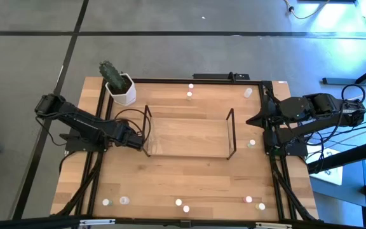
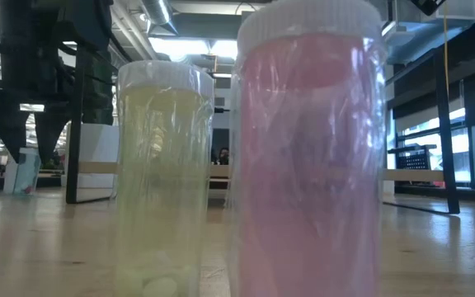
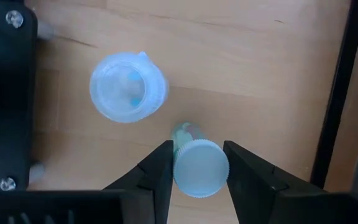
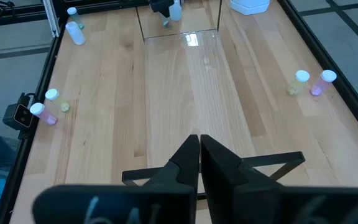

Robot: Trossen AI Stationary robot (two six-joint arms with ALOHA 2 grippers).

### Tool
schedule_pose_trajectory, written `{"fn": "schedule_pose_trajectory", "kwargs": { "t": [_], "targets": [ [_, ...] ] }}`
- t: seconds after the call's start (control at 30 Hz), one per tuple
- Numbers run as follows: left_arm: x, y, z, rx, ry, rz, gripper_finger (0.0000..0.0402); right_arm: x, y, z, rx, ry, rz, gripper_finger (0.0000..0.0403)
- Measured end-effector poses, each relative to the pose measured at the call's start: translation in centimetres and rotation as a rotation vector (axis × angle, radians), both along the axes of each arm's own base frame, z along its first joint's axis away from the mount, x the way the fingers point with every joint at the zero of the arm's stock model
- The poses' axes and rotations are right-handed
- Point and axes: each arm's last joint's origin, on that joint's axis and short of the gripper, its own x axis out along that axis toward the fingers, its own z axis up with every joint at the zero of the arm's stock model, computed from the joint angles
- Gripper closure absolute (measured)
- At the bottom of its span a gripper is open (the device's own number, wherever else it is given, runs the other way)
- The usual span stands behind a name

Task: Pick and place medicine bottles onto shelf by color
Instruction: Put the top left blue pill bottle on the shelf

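Overhead, I see the shelf [image 1: 189,137] lying mid-table, its long axis running left to right, upright ends at each side. My left gripper [image 1: 137,138] sits at the shelf's left end. My right gripper [image 1: 254,119] waits just beside the right end. Bottles [image 1: 190,95] stand scattered near the far edge, more along the near edge, and one near the shelf's right end [image 1: 251,144]. A plant pot [image 1: 122,90] sits at the far left corner.

From table height, I get two upright bottles close up, a yellowish one [image 2: 162,177] and a pink one [image 2: 308,157], side by side, caps up.

Through the left wrist, I look down on a capped bottle [image 3: 197,167] standing upright between my fingers [image 3: 157,171], which are spread apart on either side of it; whether they touch it I cannot tell. A second bottle [image 3: 128,86] stands just beside it.

Through the right wrist, my fingers [image 4: 188,158] are pressed together on nothing, pointing along the shelf's length.
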Motion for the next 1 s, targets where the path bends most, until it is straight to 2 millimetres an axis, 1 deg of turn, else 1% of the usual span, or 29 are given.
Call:
{"fn": "schedule_pose_trajectory", "kwargs": {
  "t": [0.5,0.73,1.0],
  "targets": [
    [-0.3,-0.1,0.2,-0.039,0.004,-0.026,0.0276,0.0,0.0,0.0,0.0,0.0,0.0,0.0385],
    [-0.9,-0.1,1.2,-0.082,-0.054,-0.035,0.0276,0.0,0.0,0.0,0.0,-0.001,0.0,0.0385],
    [-1.8,-0.7,2.6,-0.169,-0.115,-0.166,0.0276,0.0,0.0,0.0,0.0,0.0,0.0,0.0385]
  ]
}}
